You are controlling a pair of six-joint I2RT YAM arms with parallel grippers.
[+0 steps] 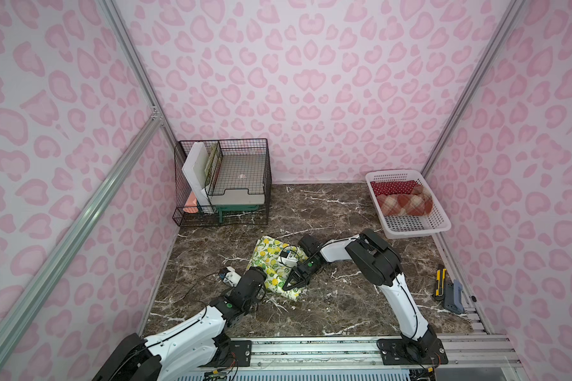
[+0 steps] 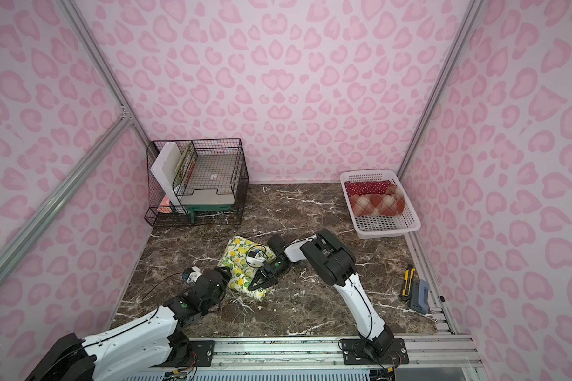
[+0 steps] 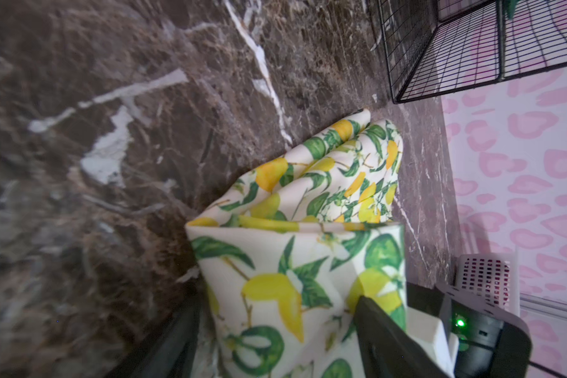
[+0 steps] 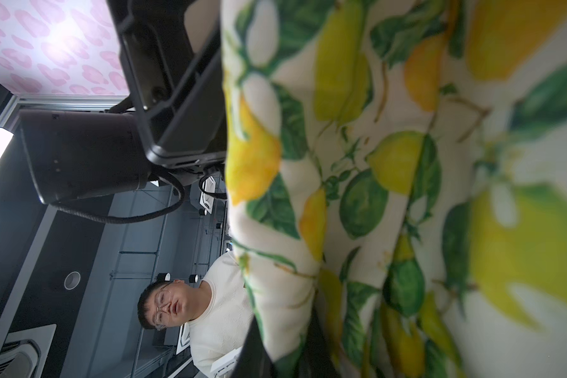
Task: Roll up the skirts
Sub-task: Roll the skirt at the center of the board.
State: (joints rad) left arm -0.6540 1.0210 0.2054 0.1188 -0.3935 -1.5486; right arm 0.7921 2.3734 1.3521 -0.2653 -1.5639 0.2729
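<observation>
The lemon skirt (image 1: pixel 268 255), cream with yellow lemons and green leaves, is laid as a folded band near the middle of the desk (image 1: pixel 344 297), its long axis running from back to front, slightly slanted. Its near end is pinched by the closed right gripper (image 1: pixel 289 285). The left gripper (image 3: pixel 275 304) is spread wide astride the cloth.

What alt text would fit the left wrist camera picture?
A cream lemon-print skirt, partly folded over itself, lies on a dark marble table, filling the near view. A black wire rack, a white basket and a pink-patterned wall stand beyond.
</observation>
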